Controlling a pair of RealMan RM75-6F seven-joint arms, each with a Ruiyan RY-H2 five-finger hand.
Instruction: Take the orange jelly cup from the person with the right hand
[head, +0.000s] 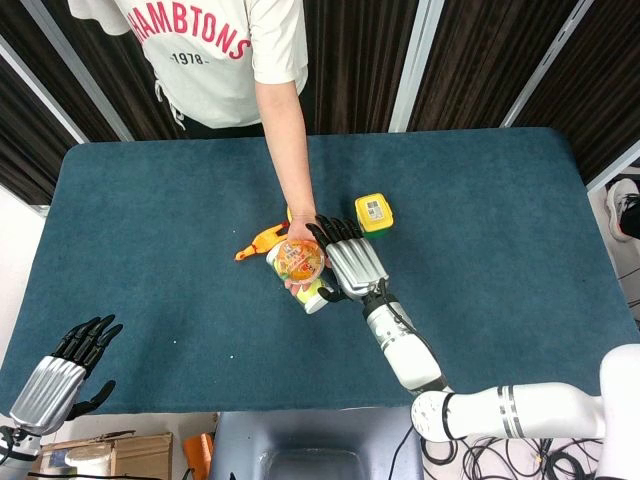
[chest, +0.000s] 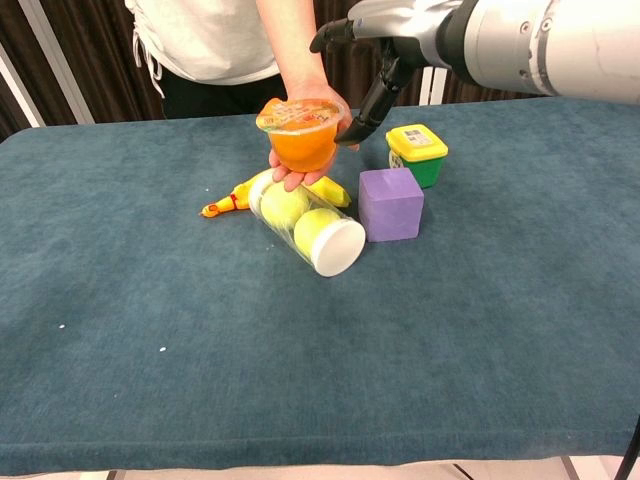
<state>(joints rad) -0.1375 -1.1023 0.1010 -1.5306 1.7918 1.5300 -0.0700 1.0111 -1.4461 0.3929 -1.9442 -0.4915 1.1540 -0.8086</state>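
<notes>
The person's arm (head: 288, 150) reaches over the blue table and carries the orange jelly cup (head: 298, 260) (chest: 300, 135) upright on an upturned palm (chest: 298, 176). My right hand (head: 352, 258) (chest: 372, 88) hovers just to the cup's right at the same height, fingers spread toward it. One dark fingertip (chest: 350, 132) comes close to the cup's side, but nothing closes around the cup. Far away at the table's near-left corner, my left hand (head: 65, 368) stays open with nothing in it.
Under the cup lies a clear tube of tennis balls (chest: 305, 225) on its side, with a yellow toy (chest: 235, 200) behind it. A purple cube (chest: 390, 203) and a green tub with a yellow lid (chest: 417, 152) stand to the right, below my right arm.
</notes>
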